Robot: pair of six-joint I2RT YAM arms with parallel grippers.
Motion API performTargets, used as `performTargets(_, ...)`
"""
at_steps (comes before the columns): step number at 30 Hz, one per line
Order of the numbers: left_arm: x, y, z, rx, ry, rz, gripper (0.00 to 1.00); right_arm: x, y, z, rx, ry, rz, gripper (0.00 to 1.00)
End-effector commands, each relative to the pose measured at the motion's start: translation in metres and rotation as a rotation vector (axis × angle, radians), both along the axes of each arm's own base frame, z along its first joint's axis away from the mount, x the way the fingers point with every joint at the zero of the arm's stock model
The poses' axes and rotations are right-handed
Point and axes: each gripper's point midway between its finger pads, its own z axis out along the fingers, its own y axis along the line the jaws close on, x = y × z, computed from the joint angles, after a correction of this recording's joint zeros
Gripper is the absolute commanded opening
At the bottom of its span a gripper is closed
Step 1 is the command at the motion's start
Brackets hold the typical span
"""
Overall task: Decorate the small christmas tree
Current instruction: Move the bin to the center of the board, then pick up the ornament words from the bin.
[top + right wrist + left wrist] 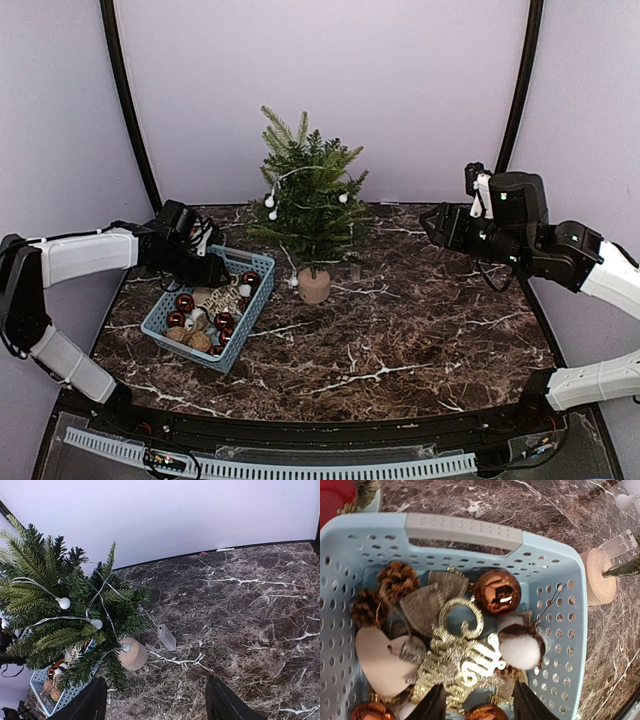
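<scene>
**On the marble table: tree at the back, basket beside it**

Across the dark brown, white-veined marble tabletop (pixel 400 330) a pale lilac backdrop (pixel 400 90) is seen on three sides, framed by two black curved poles (pixel 130 110). Towards the back of the table, at its middle, the small christmas tree (pixel 310 200) is stood upright on its pale wooden cylinder base (pixel 314 286). A thin wire string of round white bulbs (pixel 270 200) is draped over the branches, and a clear plastic battery box (pixel 166 636) is laid on the marble just beside the base.

Left of the tree, a light blue perforated plastic basket (pixel 250 257) is set at an angle. It is filled with shiny copper baubles (pixel 496 592), brown pine cones (pixel 396 580), a gold glitter word ornament (pixel 455 665), a burlap bow (pixel 427 602) and a pale wooden heart (pixel 377 660).

The left gripper (pixel 479 702) is held over the basket, fingers spread, with the glitter ornament below them. The right gripper (pixel 156 690) is held above the table to the right of the tree, fingers spread on nothing.
</scene>
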Motion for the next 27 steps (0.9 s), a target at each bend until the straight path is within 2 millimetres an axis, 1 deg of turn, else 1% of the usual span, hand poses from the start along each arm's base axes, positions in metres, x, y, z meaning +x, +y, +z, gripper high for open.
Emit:
performTargets(1, 0.032, -0.016, 0.011, -0.011, -0.084, -0.128, 0.47, -0.001, 0.000, 0.001, 0.032, -0.002, 0.001, 0.69)
performTargets(4, 0.047, -0.014, 0.001, 0.002, -0.075, -0.123, 0.46, -0.001, -0.001, 0.003, 0.034, -0.003, 0.001, 0.69)
performTargets(7, 0.053, -0.014, -0.004, -0.014, -0.060, -0.124, 0.43, -0.002, -0.002, 0.002, 0.030, 0.001, 0.002, 0.69)
performTargets(10, 0.052, -0.017, -0.012, -0.032, -0.042, -0.154, 0.43, -0.003, -0.004, 0.002, 0.025, 0.002, -0.003, 0.69)
performTargets(12, 0.052, -0.015, -0.016, -0.043, -0.029, -0.158, 0.42, -0.004, -0.004, 0.002, 0.026, 0.003, -0.003, 0.70)
performTargets(13, 0.055, -0.011, -0.017, -0.050, -0.028, -0.147, 0.42, -0.004, -0.004, 0.002, 0.026, 0.004, -0.002, 0.70)
performTargets(15, 0.056, -0.010, -0.018, -0.079, -0.020, -0.142, 0.43, -0.004, -0.003, 0.001, 0.025, 0.006, 0.003, 0.70)
performTargets(18, 0.059, -0.014, -0.019, -0.120, -0.020, -0.154, 0.43, -0.004, -0.001, 0.001, 0.027, 0.010, 0.008, 0.70)
performTargets(19, 0.060, -0.015, -0.018, -0.121, -0.022, -0.157, 0.43, -0.003, -0.001, 0.001, 0.027, 0.010, 0.009, 0.70)
performTargets(23, 0.062, -0.005, -0.033, -0.061, 0.023, -0.128, 0.43, -0.003, 0.000, 0.003, 0.032, 0.009, 0.013, 0.70)
performTargets(25, 0.063, -0.002, -0.034, -0.049, 0.024, -0.119, 0.44, -0.004, 0.000, 0.004, 0.033, 0.006, 0.013, 0.70)
performTargets(27, 0.063, -0.004, -0.035, -0.058, 0.026, -0.124, 0.44, -0.004, -0.001, 0.004, 0.030, 0.007, 0.012, 0.70)
